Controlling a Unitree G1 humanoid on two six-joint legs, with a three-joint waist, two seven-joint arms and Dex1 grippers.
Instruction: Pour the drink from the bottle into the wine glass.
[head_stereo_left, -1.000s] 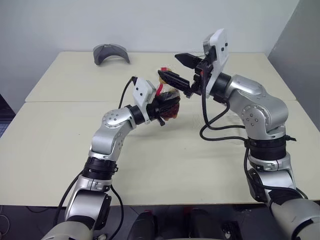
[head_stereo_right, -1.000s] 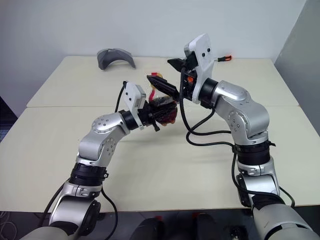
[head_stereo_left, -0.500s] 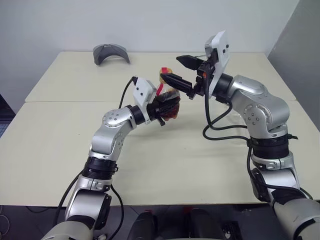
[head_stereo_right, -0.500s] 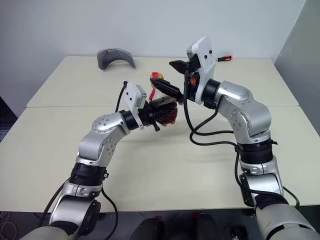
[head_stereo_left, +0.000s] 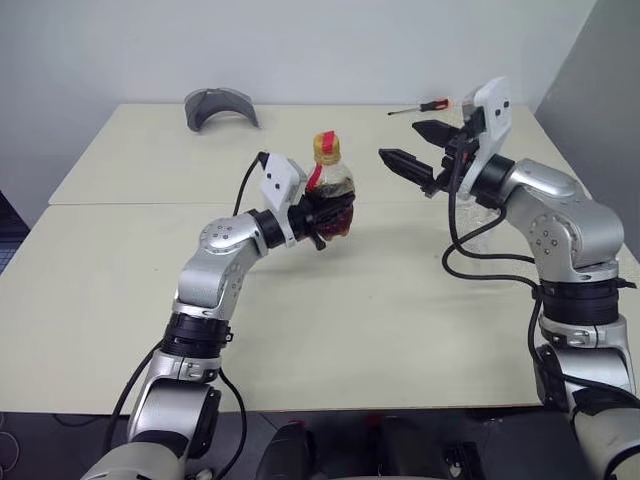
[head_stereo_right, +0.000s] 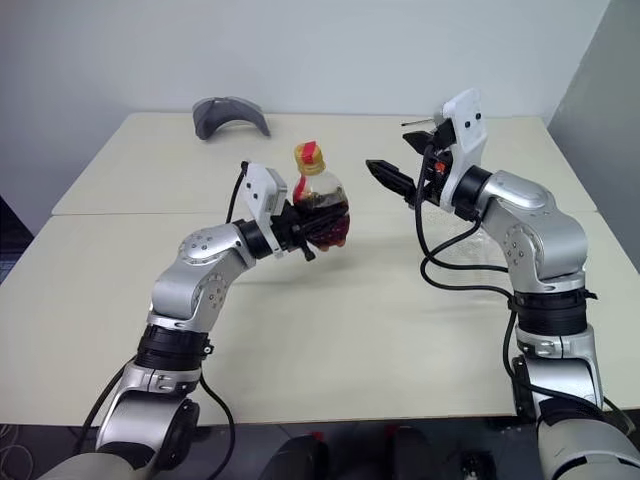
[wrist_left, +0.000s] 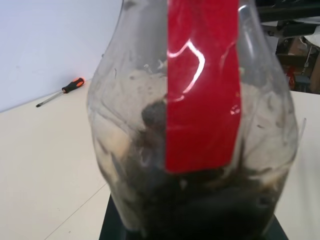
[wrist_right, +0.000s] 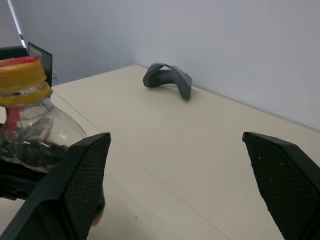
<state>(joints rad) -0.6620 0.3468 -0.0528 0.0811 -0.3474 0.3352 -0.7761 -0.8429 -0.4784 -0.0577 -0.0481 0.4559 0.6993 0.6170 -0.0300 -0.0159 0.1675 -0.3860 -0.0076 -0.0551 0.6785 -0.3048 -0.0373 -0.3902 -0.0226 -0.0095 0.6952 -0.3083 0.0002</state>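
Note:
My left gripper (head_stereo_left: 322, 216) is shut on the bulbous body of the small clear bottle (head_stereo_left: 331, 188) and holds it upright above the table's middle. The bottle has a red label strip (wrist_left: 200, 85), a yellowish neck and cap (wrist_right: 21, 81). The dark drink (head_stereo_right: 325, 225) fills its lower part. To the right of the bottle and clear of it, my right gripper (head_stereo_left: 401, 141) hangs open and level, its fingers (wrist_right: 82, 182) pointing toward the bottle's neck. A clear glass shape, perhaps the wine glass (head_stereo_left: 482, 222), shows faintly behind my right forearm.
A grey curved object (head_stereo_left: 221, 105) lies at the table's far left edge. A screwdriver (head_stereo_left: 424, 105) with an orange and black handle lies at the far right. The seam between the two tables (head_stereo_left: 130, 203) runs across under the arms.
My right gripper has drawn back to the right, away from the bottle's neck, still open. The cap now shows freely. The left gripper and bottle have stayed put.

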